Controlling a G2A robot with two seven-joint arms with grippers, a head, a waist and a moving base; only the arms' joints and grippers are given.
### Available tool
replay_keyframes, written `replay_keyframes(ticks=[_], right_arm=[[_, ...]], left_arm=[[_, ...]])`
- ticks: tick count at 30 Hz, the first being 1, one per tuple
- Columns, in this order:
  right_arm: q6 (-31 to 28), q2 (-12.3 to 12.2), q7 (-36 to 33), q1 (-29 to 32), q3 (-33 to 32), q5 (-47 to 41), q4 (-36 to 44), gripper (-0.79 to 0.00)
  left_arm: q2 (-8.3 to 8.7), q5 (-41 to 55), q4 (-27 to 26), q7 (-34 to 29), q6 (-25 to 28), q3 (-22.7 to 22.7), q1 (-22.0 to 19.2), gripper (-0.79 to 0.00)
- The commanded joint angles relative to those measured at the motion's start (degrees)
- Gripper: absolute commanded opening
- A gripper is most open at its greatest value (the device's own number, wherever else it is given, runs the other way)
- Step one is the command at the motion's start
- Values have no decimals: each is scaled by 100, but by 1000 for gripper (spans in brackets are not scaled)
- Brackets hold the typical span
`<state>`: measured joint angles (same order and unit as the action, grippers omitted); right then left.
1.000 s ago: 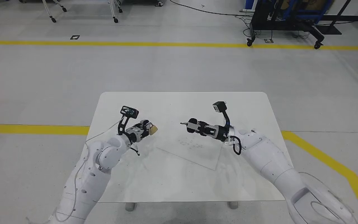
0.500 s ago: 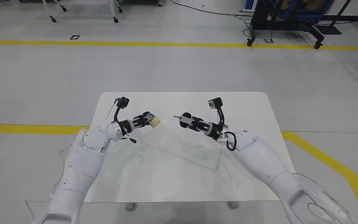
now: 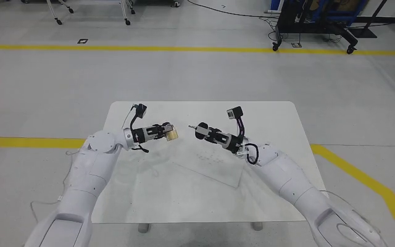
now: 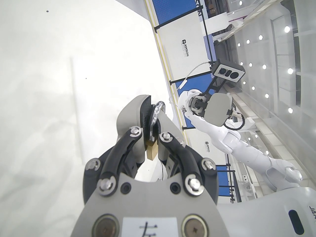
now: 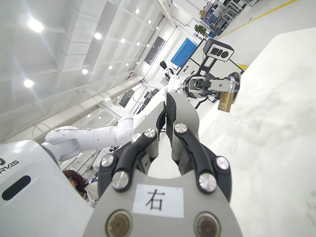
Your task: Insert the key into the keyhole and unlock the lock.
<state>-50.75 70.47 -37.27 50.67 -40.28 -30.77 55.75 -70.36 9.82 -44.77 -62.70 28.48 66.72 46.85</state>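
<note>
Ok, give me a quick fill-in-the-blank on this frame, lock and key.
1. The padlock is clamped in the ___ gripper.
2. The right gripper holds the ___, aimed at the padlock across a gap.
3. Both grippers are above the white ___.
Missing words: left (left gripper); key; table.
</note>
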Motion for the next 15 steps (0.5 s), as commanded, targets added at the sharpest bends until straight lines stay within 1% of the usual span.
replay_keyframes(ticks=[1, 3, 5, 7, 8, 10, 11, 15], right_arm=[[246, 24, 264, 15, -11, 197, 121, -785], [385, 62, 494, 40, -6, 352, 233, -785], [466, 92, 811, 48, -28, 654, 255, -785], [547, 120, 1261, 86, -60, 1068, 268, -785], [588, 133, 1487, 127, -79, 1231, 286, -785], [672, 146, 1854, 216, -148, 1437, 320, -785], [672, 146, 1854, 216, -148, 1437, 320, -785], [672, 146, 1854, 216, -148, 1437, 320, -785]], left_arm=[[-4, -44, -28, 99, -182, -37, 75, -785], [-19, -15, -33, 65, -696, -113, 108, -785], [-55, 217, 34, -176, -1323, -191, 59, -785], [-102, 515, 184, -456, -1780, -251, -49, -785], [-125, 593, 271, -586, -1919, -297, -131, -785], [-171, 663, 396, -733, -1977, -391, -271, -785], [-186, 636, 434, -729, -1891, -426, -340, -785], [-186, 636, 434, -729, -1891, -426, -340, -785]])
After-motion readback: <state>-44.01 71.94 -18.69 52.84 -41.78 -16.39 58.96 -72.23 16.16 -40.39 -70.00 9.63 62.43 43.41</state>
